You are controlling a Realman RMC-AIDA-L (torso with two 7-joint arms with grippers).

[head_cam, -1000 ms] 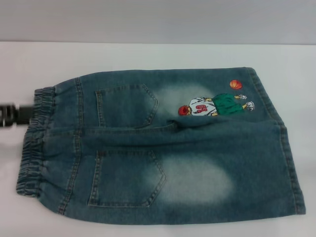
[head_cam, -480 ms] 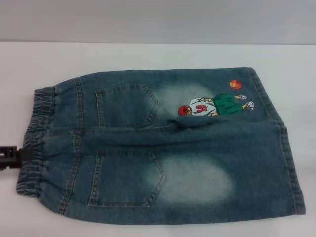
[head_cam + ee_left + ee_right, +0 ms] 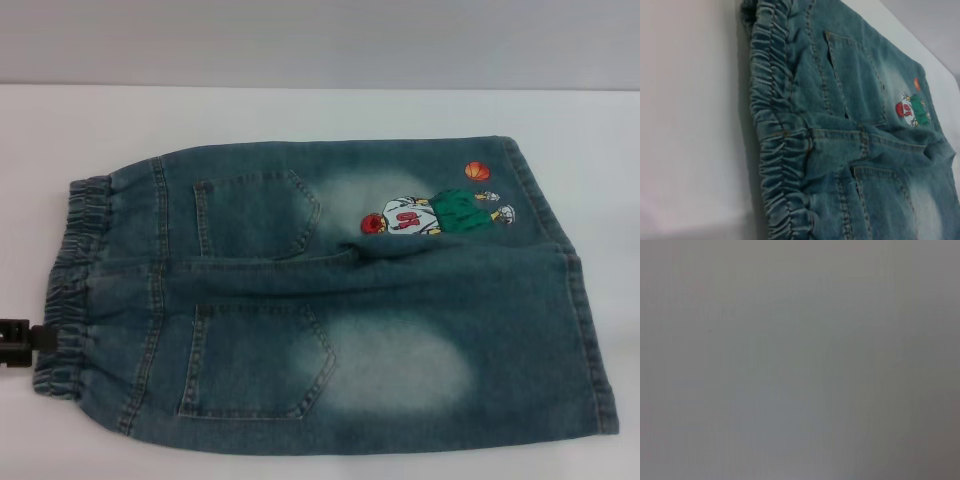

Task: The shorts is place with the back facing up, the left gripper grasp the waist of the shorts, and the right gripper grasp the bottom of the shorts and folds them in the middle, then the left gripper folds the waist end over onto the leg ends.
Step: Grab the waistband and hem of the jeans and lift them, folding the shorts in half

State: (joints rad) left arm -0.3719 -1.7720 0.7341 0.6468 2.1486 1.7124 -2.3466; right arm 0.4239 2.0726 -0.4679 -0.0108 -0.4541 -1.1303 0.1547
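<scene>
shorts flat on white table, back up, long axis left-right: waist leftward, leg ends rightward. left gripper at waist's near end; grip state cannot be told.

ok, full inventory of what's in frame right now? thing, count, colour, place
shorts: 1, faded blue denim, flat on the table, back up, two patch pockets showing.
waist: 1, gathered blue elastic band, robot's left end.
leg ends: 2 hems, blue, robot's right end.
cartoon print: 1, basketball player with orange ball, on the far leg.
table: 1, white.
left gripper: 1, black, at the waist's near part by the picture's edge.
right gripper: not in view.
</scene>
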